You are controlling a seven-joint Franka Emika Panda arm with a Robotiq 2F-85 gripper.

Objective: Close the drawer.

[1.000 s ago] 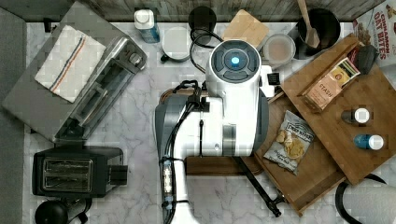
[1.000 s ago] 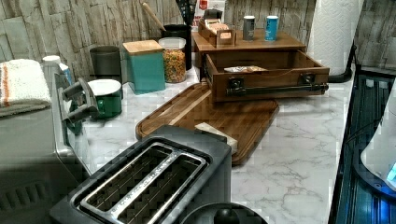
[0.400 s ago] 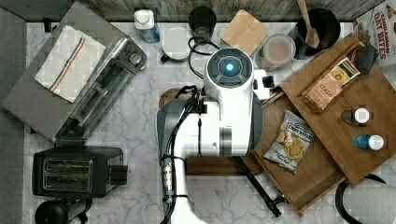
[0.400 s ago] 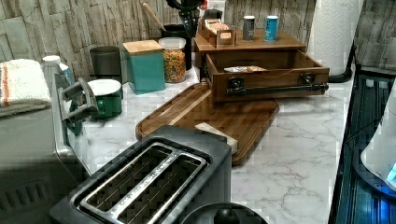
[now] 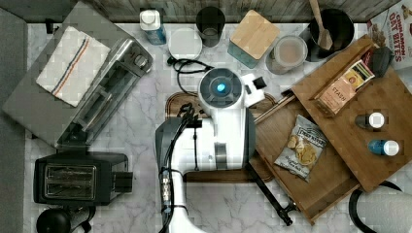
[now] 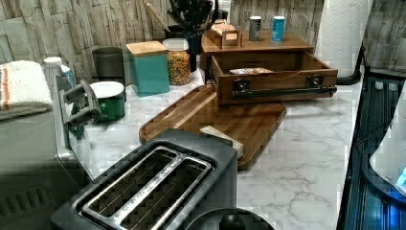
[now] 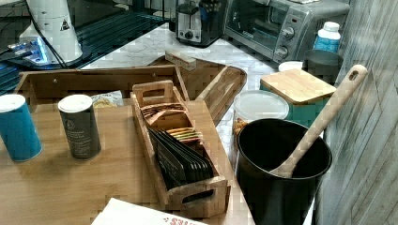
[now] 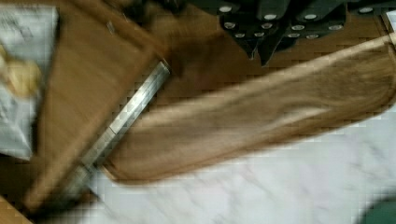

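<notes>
The drawer [image 5: 311, 170] stands pulled out of its wooden box unit [image 5: 362, 131], at four o'clock from the arm's wrist in the top view, holding a chip bag [image 5: 301, 148]. Its metal bar handle [image 6: 282, 90] overhangs the serving tray [image 6: 230, 120]. Whether the claw is open or closed, I cannot tell.

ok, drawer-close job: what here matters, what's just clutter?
Job:
- drawer, pulled open, chip bag inside
- its handle bar
- gripper, above the serving tray

Clutter:
- toaster
- toaster oven
- two shakers
- teal canister
- utensil pot
</notes>
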